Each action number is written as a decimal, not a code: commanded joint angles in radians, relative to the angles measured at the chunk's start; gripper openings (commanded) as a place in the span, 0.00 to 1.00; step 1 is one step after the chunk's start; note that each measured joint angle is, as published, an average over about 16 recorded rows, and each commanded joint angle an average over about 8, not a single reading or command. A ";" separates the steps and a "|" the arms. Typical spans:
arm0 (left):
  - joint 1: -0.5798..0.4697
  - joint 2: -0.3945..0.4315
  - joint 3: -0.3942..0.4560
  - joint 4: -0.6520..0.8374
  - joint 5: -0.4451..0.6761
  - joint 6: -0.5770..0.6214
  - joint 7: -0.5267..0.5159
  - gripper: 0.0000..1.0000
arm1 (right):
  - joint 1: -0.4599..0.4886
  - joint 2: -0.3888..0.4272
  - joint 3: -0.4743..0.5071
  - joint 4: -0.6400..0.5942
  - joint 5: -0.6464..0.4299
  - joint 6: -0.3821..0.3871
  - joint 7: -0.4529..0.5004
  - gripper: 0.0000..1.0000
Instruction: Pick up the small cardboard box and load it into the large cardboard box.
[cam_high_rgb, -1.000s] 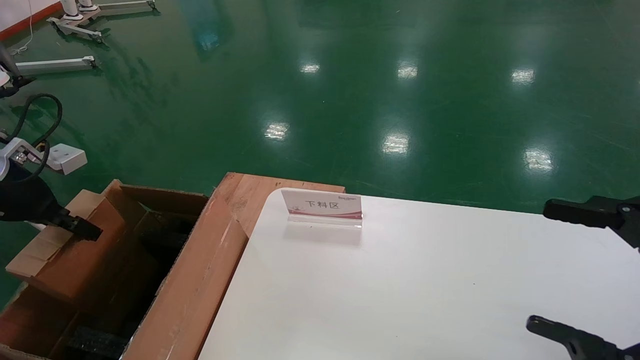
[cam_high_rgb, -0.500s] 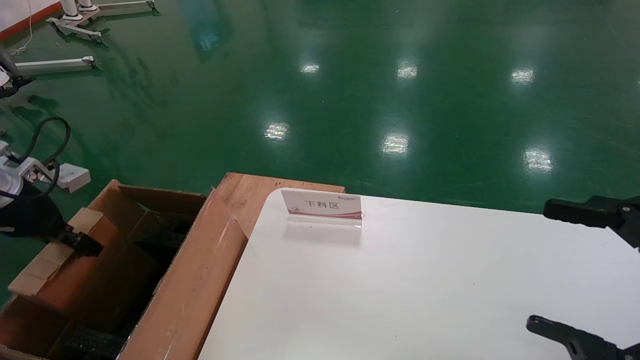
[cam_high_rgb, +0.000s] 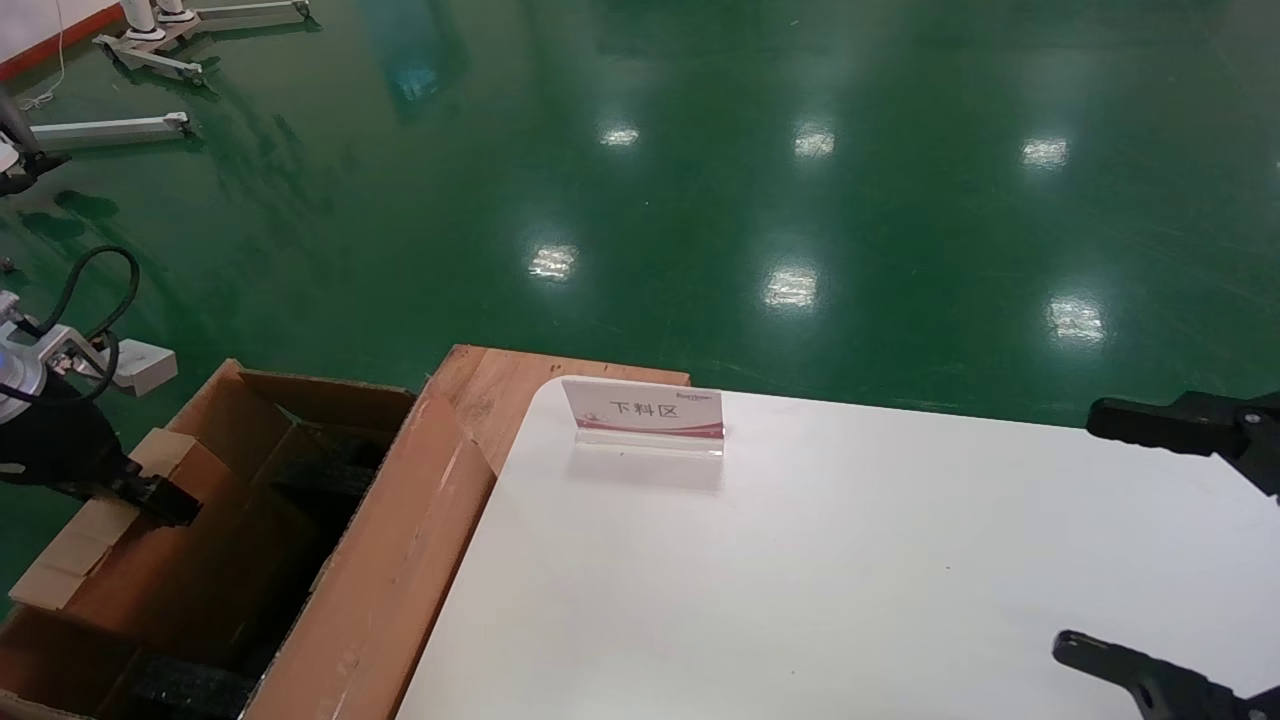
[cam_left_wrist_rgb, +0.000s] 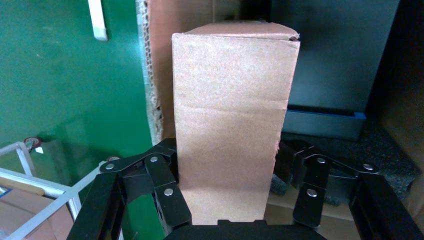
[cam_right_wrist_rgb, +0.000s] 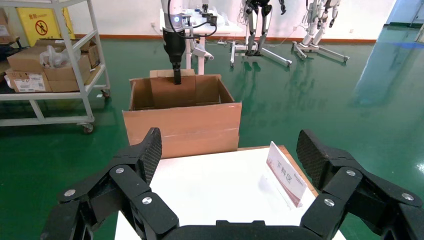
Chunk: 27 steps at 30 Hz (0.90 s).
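Note:
The small cardboard box (cam_high_rgb: 130, 570) leans tilted inside the large cardboard box (cam_high_rgb: 390, 560), which stands on the floor left of the table. My left gripper (cam_high_rgb: 170, 505) is starting to open at the small box's upper end. In the left wrist view the small cardboard box (cam_left_wrist_rgb: 230, 115) fills the space between the fingers of the left gripper (cam_left_wrist_rgb: 232, 152), beside the large cardboard box's corrugated wall (cam_left_wrist_rgb: 150, 75). The right wrist view shows the large cardboard box (cam_right_wrist_rgb: 182, 125) from afar with the small cardboard box (cam_right_wrist_rgb: 172, 92) in it. My right gripper (cam_high_rgb: 1110, 535) hangs open over the table's right edge, holding nothing.
A white-and-pink sign card (cam_high_rgb: 645, 410) stands on the white table (cam_high_rgb: 850, 580). Black foam (cam_high_rgb: 190, 685) lies in the large box's bottom. A shelf cart (cam_right_wrist_rgb: 50, 60) with cartons stands beyond the large box, and other robot stands are on the green floor.
My left gripper has moved left and slightly down, sinking the small box deeper into the large box. The right arm has not moved.

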 joint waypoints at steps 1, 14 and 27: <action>-0.002 -0.002 0.000 -0.003 0.001 0.000 0.000 1.00 | 0.000 0.000 0.000 0.000 0.000 0.000 0.000 1.00; -0.009 -0.007 0.001 -0.012 0.005 -0.004 -0.001 1.00 | 0.000 0.000 0.001 0.000 0.000 0.000 0.000 1.00; -0.024 -0.003 -0.010 -0.039 0.003 -0.024 0.039 1.00 | 0.000 0.000 0.001 0.000 0.000 0.000 0.000 1.00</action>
